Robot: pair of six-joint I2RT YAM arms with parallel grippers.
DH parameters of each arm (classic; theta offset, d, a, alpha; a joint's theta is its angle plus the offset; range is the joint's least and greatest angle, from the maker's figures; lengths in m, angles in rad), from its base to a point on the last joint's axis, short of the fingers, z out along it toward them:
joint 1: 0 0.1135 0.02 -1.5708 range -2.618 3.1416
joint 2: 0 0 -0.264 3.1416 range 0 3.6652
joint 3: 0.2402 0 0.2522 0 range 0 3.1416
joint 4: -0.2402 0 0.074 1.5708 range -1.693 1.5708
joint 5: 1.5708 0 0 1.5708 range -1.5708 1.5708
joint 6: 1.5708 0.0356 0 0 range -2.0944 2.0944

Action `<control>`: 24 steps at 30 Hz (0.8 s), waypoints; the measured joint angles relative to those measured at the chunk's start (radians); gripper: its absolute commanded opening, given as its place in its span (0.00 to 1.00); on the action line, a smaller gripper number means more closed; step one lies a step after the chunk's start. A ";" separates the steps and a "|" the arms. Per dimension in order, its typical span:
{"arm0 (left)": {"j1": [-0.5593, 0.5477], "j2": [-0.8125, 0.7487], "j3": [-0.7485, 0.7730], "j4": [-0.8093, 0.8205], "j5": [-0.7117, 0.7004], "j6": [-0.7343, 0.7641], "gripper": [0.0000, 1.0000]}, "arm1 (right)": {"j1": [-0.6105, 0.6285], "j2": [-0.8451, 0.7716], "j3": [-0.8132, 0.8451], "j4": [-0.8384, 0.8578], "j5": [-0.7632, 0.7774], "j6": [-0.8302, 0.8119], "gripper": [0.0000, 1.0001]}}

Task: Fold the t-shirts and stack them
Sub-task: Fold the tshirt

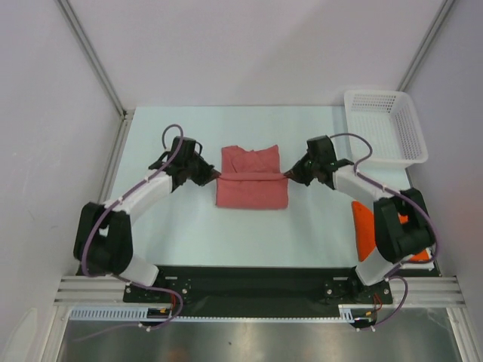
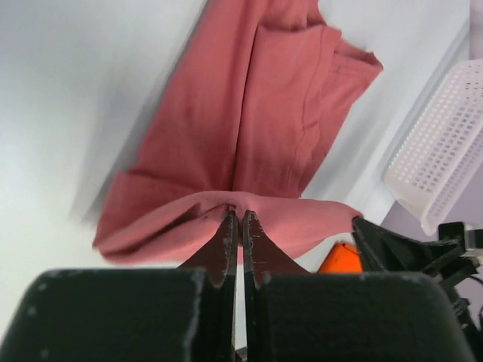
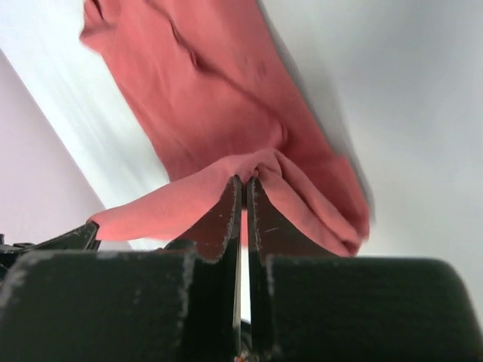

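A dusty pink-red t-shirt [image 1: 251, 179] lies partly folded in the middle of the table, a raised fold running across it from side to side. My left gripper [image 1: 216, 176] is shut on the fold's left end, the cloth pinched at its tips [image 2: 236, 215]. My right gripper [image 1: 286, 175] is shut on the fold's right end, with cloth bunched round its tips [image 3: 243, 179]. The rest of the pink-red t-shirt [image 2: 256, 113] spreads flat beyond the fingers. A bright orange t-shirt [image 1: 365, 226] lies at the right, half hidden under my right arm, and its corner [image 2: 341, 258] peeks out in the left wrist view.
A white perforated basket [image 1: 383, 127] stands at the back right corner of the table [image 1: 173, 226]; it also shows as the basket [image 2: 445, 151] in the left wrist view. Metal frame posts and pale walls close in the table on both sides.
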 measured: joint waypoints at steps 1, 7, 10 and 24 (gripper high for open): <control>0.010 0.049 0.032 0.011 0.009 0.016 0.00 | -0.017 0.048 0.047 -0.005 -0.017 -0.029 0.00; 0.071 0.269 0.187 0.035 0.060 0.085 0.00 | -0.102 0.280 0.302 -0.023 -0.135 -0.123 0.00; 0.095 0.354 0.270 0.041 0.089 0.100 0.00 | -0.130 0.363 0.382 -0.021 -0.192 -0.136 0.00; 0.183 0.571 0.471 0.075 0.178 0.134 0.00 | -0.151 0.575 0.631 -0.020 -0.314 -0.134 0.00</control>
